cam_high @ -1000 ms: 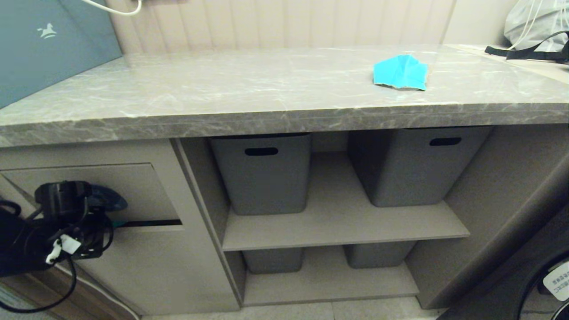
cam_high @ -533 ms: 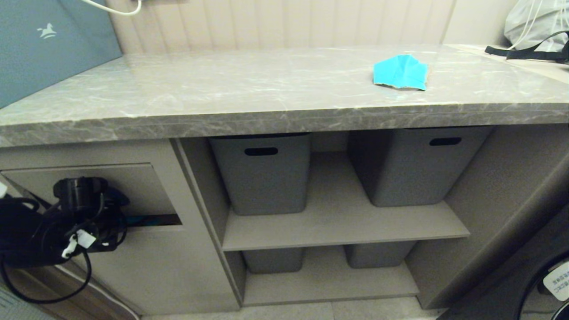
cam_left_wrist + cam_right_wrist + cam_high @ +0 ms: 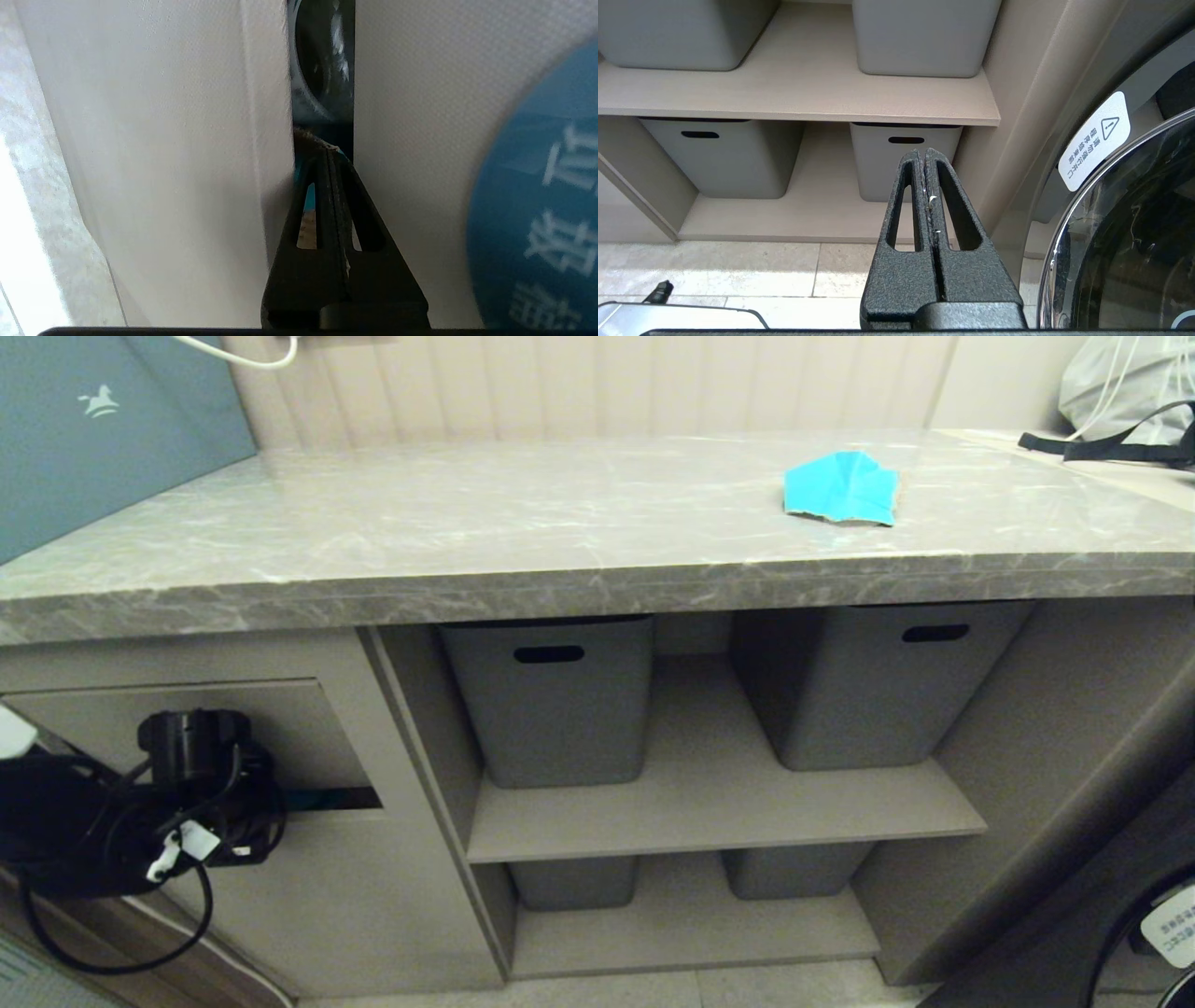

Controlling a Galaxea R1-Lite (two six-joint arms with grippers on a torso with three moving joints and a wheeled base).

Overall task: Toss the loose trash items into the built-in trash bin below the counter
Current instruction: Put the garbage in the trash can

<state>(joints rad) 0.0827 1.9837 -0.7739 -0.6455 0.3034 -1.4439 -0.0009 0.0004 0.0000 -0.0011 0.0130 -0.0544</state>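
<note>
Left wrist view: the left pincer (image 3: 328,156), closed on a turquoise paper scrap (image 3: 306,205), has its tips at the dark gap of the trash bin flap (image 3: 411,93); the opening lies straight ahead. A second scrap (image 3: 840,488) lies on the counter (image 3: 523,523), far right. The right pincer (image 3: 925,156) is closed, empty, parked low.

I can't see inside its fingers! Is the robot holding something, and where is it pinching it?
The left gripper pinches a turquoise paper scrap by a thin edge at the bin flap's gap. The right gripper is shut on nothing.
</note>
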